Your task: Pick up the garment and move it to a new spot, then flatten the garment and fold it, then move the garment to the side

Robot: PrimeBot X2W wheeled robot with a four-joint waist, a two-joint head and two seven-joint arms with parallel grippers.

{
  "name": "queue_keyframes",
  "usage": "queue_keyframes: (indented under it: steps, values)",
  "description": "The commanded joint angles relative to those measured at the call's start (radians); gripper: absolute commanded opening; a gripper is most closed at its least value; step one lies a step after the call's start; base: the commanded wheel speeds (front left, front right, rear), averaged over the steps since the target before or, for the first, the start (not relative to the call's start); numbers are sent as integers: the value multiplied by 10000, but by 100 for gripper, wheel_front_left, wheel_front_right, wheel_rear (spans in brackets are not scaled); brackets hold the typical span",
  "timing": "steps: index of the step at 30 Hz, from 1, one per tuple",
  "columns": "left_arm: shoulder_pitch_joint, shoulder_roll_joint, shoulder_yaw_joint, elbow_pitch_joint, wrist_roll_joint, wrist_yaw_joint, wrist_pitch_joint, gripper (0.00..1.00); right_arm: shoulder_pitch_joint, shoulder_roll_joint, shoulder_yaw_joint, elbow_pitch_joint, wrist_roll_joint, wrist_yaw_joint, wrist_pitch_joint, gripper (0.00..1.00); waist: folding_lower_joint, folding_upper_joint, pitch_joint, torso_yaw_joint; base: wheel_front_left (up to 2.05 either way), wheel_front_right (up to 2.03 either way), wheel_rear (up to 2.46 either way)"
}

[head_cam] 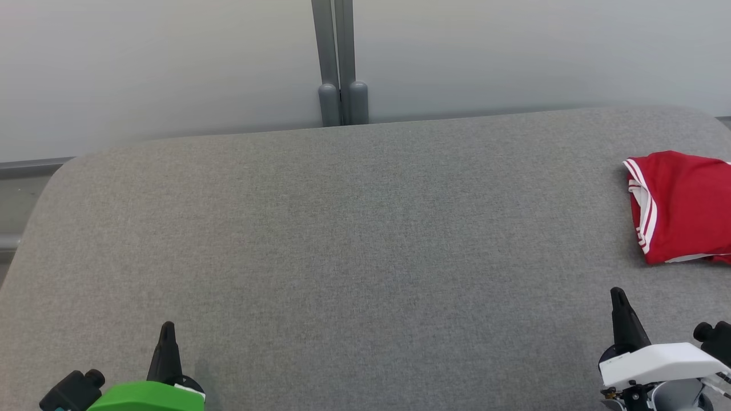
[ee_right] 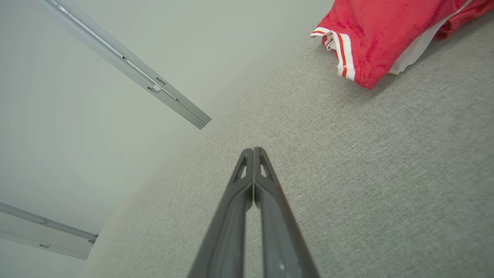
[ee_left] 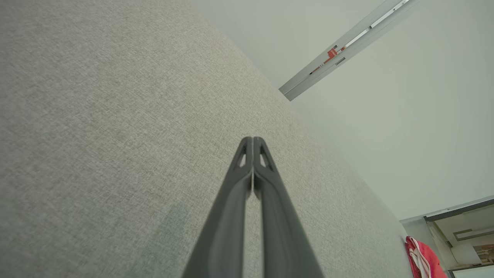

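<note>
Nearest, the left claw (head_cam: 167, 334) and the right claw (head_cam: 621, 305) sit low over the near edge of the grey padded bench (head_cam: 342, 240), each with its fingers pressed together on nothing. Farther out, at the bench's right end, the red garment (head_cam: 682, 205) lies in loose layers, its white-striped hem toward the middle. It looks light, soft and floppy and would likely sag when lifted, so the striped edge or a corner seems the best hold.
</note>
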Motion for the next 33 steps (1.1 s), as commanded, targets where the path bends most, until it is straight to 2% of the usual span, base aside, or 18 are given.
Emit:
queue_keyframes:
  steps: [1,33]
  values:
    - [-304,44,71,-130,-322,-70,65,0,-252,-46,1,-81,370,-2,67,0,0,-1,1,-2,0,0,0]
    - [-903,67,437,-193,-3595,-375,977,0,-839,-22,24,79,4225,-2,980,0,0,-1,32,-44,0,0,0]
